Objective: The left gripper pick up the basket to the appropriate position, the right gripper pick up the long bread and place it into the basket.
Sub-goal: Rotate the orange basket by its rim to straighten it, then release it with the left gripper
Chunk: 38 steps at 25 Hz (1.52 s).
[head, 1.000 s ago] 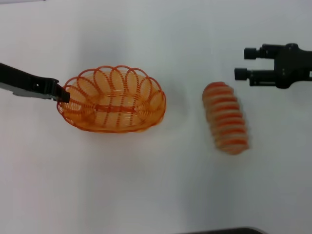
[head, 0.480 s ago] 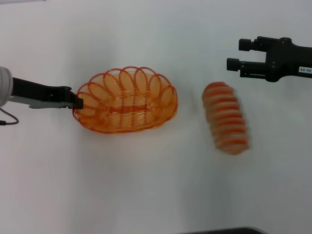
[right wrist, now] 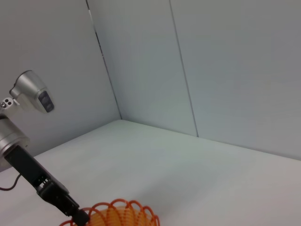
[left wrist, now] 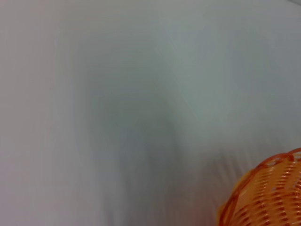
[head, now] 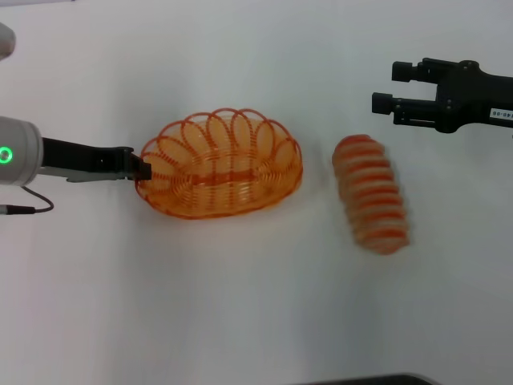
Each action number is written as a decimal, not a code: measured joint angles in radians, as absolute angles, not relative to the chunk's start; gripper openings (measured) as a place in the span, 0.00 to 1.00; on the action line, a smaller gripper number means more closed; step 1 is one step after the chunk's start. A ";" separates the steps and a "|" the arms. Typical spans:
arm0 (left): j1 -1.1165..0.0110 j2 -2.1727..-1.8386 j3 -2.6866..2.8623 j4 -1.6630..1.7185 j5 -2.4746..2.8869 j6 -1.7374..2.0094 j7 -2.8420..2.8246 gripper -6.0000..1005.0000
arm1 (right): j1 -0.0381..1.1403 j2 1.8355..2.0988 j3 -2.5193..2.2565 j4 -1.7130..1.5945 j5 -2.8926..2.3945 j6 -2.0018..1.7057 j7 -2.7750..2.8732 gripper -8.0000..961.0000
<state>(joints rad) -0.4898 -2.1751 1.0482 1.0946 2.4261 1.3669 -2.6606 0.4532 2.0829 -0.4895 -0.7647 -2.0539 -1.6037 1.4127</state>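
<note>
The white table (head: 240,321) is the biggest thing here, and everything sits on it. Near the middle, a bit to the left, is the orange wire basket (head: 220,164). It is oval, with loops all round its rim, and there is nothing inside it. To the right of the basket, a little apart, lies the long bread (head: 371,193). It is tan and orange with darker stripes across it, and it lies flat on the table, slanted a bit.

The left gripper (head: 141,169) reaches in from the left side. Its 2 fingers are pinched together on the left end of the basket rim. From the right wrist camera, the same claw (right wrist: 79,218) is seen gripping the basket (right wrist: 117,215) at its edge.

The right gripper (head: 387,87) is up behind the bread, not touching it. Its 2 fingers are spread apart, with nothing between them.
</note>
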 joint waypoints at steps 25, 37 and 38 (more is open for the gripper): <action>-0.492 -2.170 1.115 1.105 2.436 1.317 -2.678 0.07 | 0.464 2.083 -0.494 -0.757 -2.052 -1.594 1.413 0.81; -0.485 -2.171 1.104 1.101 2.431 1.313 -2.681 0.11 | 0.469 2.085 -0.500 -0.755 -2.052 -1.594 1.413 0.81; -0.485 -2.170 1.103 1.102 2.430 1.318 -2.681 0.11 | 0.470 2.085 -0.500 -0.755 -2.052 -1.594 1.413 0.81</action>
